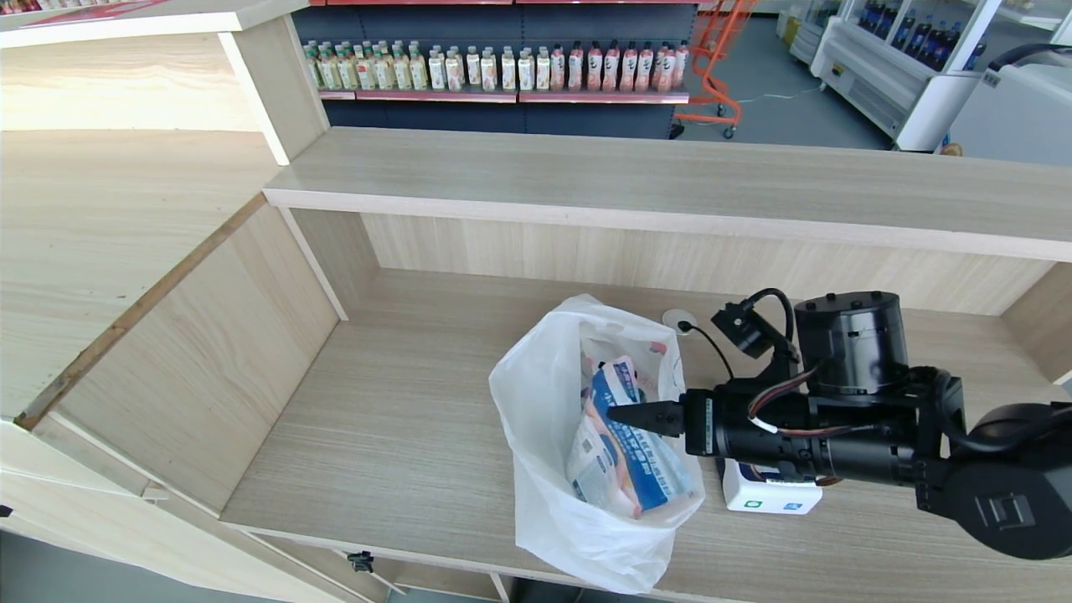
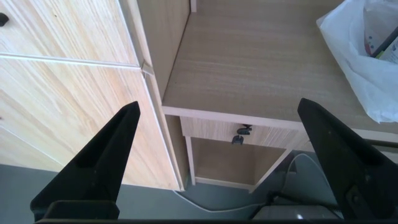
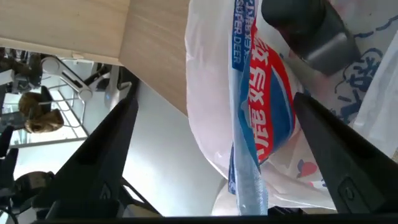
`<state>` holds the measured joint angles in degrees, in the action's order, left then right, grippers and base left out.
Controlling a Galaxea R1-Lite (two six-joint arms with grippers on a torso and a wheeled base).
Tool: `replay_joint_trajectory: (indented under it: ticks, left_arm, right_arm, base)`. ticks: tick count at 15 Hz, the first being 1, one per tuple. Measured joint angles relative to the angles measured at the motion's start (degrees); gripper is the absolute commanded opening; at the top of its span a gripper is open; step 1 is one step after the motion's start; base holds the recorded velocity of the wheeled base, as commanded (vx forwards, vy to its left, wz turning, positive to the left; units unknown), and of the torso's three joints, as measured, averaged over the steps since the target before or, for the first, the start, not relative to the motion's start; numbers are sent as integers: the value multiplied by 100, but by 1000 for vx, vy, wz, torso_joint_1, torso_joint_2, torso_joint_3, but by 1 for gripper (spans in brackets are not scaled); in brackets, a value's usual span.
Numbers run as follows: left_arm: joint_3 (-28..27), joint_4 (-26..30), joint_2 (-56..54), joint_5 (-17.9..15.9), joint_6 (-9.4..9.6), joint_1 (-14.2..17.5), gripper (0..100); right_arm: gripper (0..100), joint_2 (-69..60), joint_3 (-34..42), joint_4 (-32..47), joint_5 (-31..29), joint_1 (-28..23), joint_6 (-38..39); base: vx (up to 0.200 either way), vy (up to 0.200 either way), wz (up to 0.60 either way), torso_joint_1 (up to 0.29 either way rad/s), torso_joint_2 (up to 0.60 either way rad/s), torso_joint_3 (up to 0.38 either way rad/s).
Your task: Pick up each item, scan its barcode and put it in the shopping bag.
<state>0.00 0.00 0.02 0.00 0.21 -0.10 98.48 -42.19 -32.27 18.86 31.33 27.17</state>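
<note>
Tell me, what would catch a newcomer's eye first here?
Most striking is the white shopping bag standing open in the middle of the wooden counter, with a blue-and-white packet poking up inside. A black arm comes in from the robot's right, its right pincer open at the bag's mouth, by that packet. Far behind, a shop shelf holds a long row of bottles.

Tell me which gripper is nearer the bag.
Right. The right gripper is over the bag's mouth; the left gripper hangs beyond the counter's front edge, away from the bag.

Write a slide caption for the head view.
Right claw at the shopping bag mouth, blue packet inside, on wooden counter.
</note>
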Motion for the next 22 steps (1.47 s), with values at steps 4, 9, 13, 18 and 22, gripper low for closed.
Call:
replay_joint_trajectory:
  ticks: [4,9,13,18,22]
  left_arm:
    - [0,0,0,0,0,0,100]
    - [0,0,0,0,1,0,100]
    - [0,0,0,0,0,0,100]
    - [0,0,0,0,-2,0,100]
    - [0,0,0,0,-2,0,100]
  right_arm:
    - [100,-361,-260,26,-1,34,373]
    - [100,-2103,546,674,-362,-790,-1237]
    - [100,-4170,2374,1057,-1496,-1941,-2258]
    - [100,-7590,3696,2839,-1815,-2831,-2493]
    - [100,-9351,3952,3658,-2285,-3103,-2428]
  base:
    - [0,0,0,0,0,0]
    - [0,0,0,0,0,0]
    - [0,0,0,0,0,0]
    - [0,0,0,0,0,0]
    - [0,0,0,0,0,0]
